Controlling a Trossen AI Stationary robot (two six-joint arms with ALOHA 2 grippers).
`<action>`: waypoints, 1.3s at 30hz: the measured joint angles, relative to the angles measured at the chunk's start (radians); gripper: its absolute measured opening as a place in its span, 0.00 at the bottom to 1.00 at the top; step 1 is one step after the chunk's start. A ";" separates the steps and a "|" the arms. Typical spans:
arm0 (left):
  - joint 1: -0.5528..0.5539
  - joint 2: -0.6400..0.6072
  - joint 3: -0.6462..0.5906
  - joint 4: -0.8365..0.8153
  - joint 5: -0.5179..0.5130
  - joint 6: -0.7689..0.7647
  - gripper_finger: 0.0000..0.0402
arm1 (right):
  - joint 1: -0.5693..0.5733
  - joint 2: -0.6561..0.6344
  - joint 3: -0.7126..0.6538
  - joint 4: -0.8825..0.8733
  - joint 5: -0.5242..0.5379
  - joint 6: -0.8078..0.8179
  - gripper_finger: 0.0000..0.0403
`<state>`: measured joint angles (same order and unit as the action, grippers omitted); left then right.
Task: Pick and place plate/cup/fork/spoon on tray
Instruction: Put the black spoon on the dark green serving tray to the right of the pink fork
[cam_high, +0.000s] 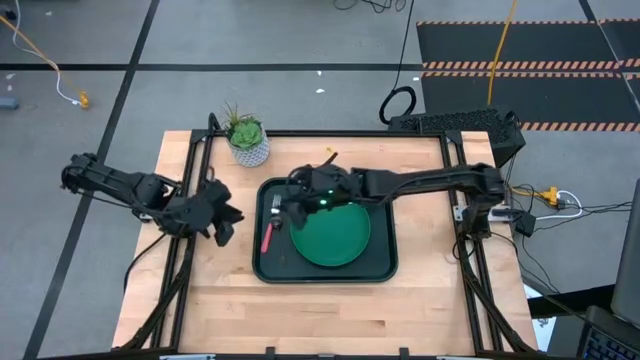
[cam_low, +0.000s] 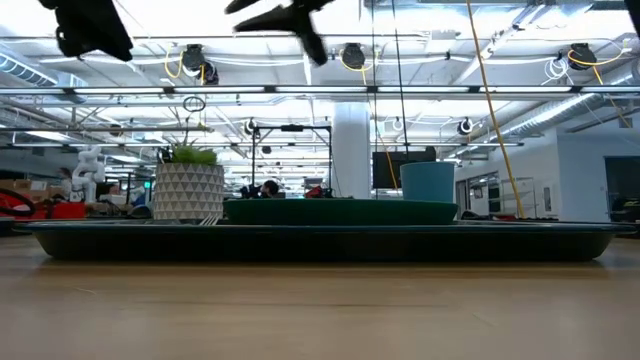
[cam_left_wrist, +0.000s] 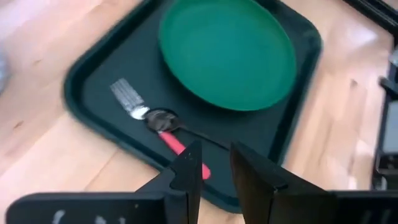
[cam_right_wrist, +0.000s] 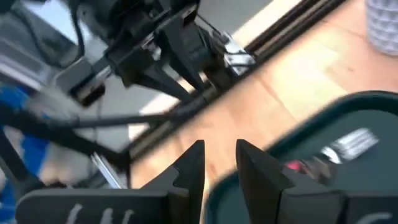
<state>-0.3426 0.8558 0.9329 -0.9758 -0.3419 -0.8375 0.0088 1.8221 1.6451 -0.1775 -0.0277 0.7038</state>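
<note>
The dark tray (cam_high: 380, 268) lies mid-table with the green plate (cam_high: 332, 236) flat on it. Along the tray's left side lies the fork (cam_left_wrist: 180, 149), pink handle and silver tines. The spoon (cam_left_wrist: 163, 119) lies across the fork, its bowl resting on it. The low view shows the light-blue cup (cam_low: 428, 182) standing behind the plate; in the high view my right arm hides it. My right gripper (cam_right_wrist: 219, 149) hovers high above the tray's far left part, narrowly open and empty. My left gripper (cam_left_wrist: 216, 149) hangs just left of the tray (cam_high: 226, 228), narrowly open and empty.
A white speckled plant pot (cam_high: 247, 142) stands at the table's far left, beyond the tray. Bare wood (cam_high: 330, 315) lies between the tray and the near edge. Black frame rails (cam_high: 190, 180) run along the table's left and right sides.
</note>
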 joint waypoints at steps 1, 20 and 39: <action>0.010 0.008 0.000 0.011 0.033 0.032 0.21 | 0.005 -0.028 0.000 -0.053 0.003 -0.023 0.20; 0.049 0.505 0.000 0.049 0.219 0.610 0.21 | 0.158 -0.281 0.001 -0.409 0.287 -0.149 0.20; 0.053 0.694 0.000 0.266 0.000 0.837 0.24 | 0.195 -0.282 -0.027 -0.504 0.289 -0.006 0.20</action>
<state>-0.2898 1.5502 0.9325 -0.7097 -0.3420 -0.0004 0.2043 1.5402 1.6180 -0.6815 0.2608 0.6977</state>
